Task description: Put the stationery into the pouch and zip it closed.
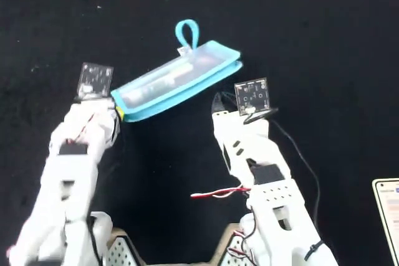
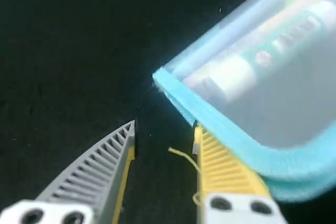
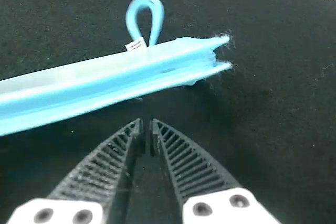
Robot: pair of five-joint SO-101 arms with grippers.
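left tool [image 2: 164, 128] apart; pouch [image 2: 273, 93] corner just beside one tip | right tool [image 3: 146, 125] together; pouch edge just ahead

Both arms are white plastic in blocky segments. The left arm [image 1: 68, 166] & right arm [image 1: 265, 172] each carry a square speckled plate [image 1: 95, 81] at the wrist, poss. a camera board. The left gripper [image 2: 164, 129] has one grey ribbed finger, one yellow; the right gripper [image 3: 146, 124] has two dark ribbed ones. Finger bases are white w/ dark screw holes. A red-white cable [image 1: 215, 192] & a black cable [image 1: 299, 154] run by the right arm.
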